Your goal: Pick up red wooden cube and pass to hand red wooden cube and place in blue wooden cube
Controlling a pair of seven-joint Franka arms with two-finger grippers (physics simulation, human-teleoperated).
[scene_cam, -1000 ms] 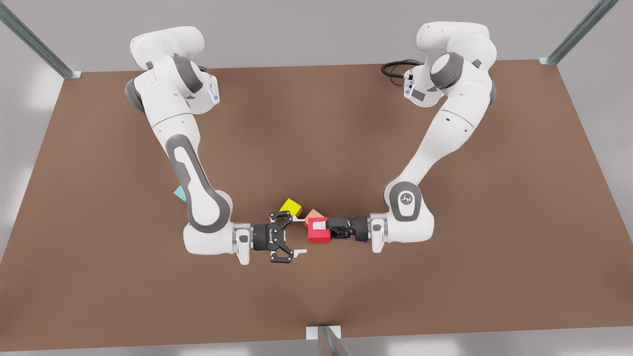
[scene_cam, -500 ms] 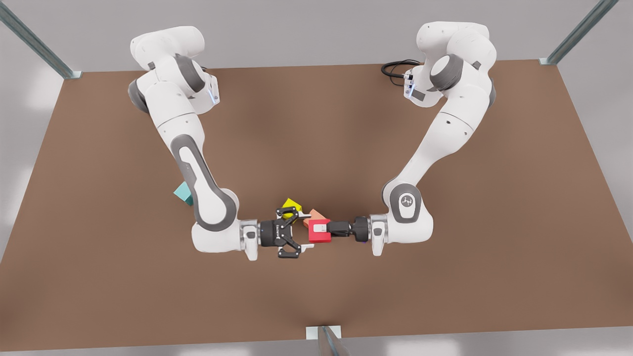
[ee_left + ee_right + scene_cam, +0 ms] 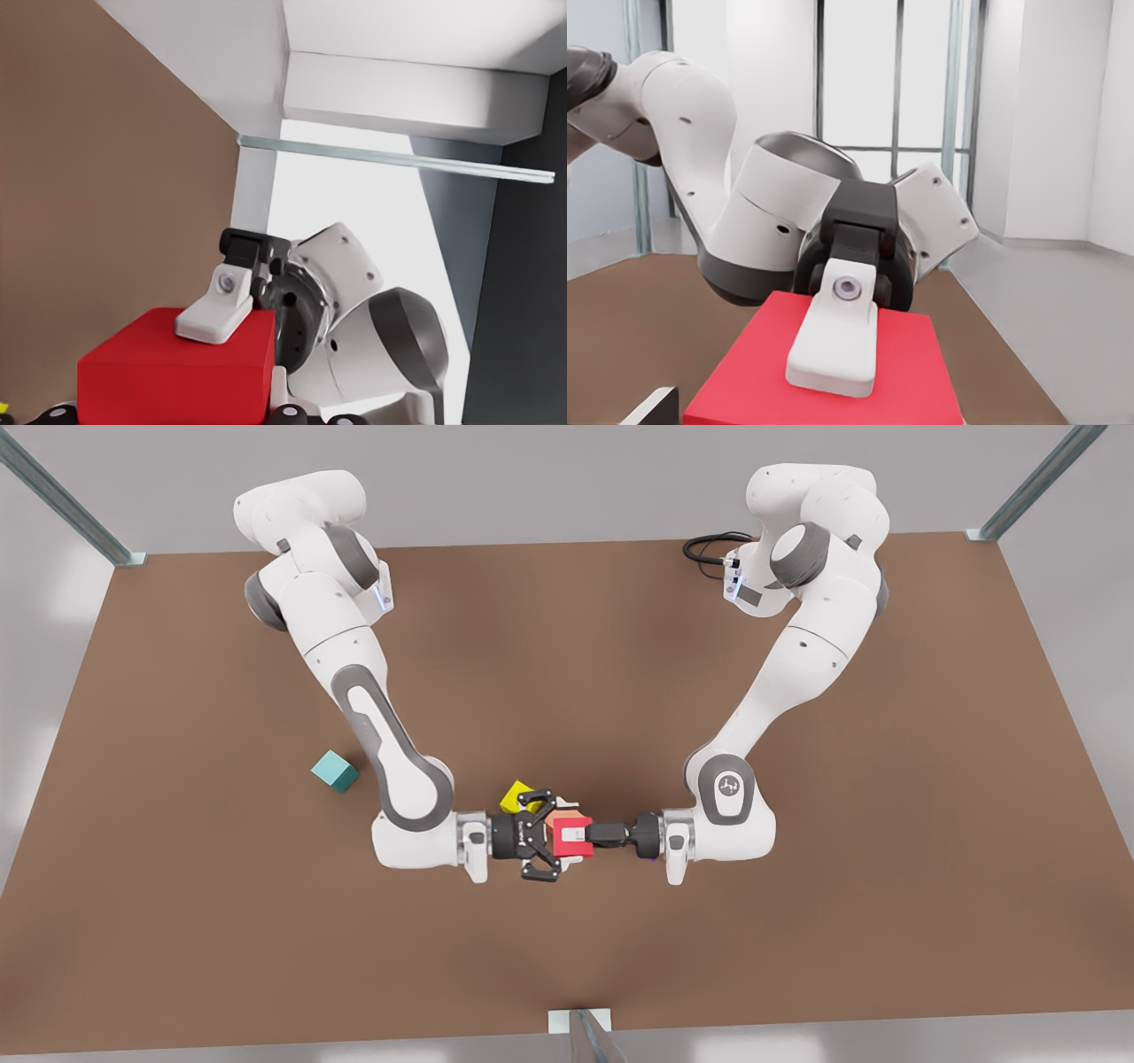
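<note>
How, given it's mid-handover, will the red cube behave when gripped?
Probably rigid: the red wooden cube shows no denting under the pad of the left gripper. Flat faces should grip securely and not roll. The open right gripper straddles it.

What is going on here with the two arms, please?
It is a mid-air handover. The left hand, on the arm at the front view's right, is shut on the red wooden cube and holds it above the table. The right hand faces it with its fingers open on either side of the cube's near end, not yet closed. The blue wooden cube, where the red one is meant to go, sits alone at the front view's left.
</note>
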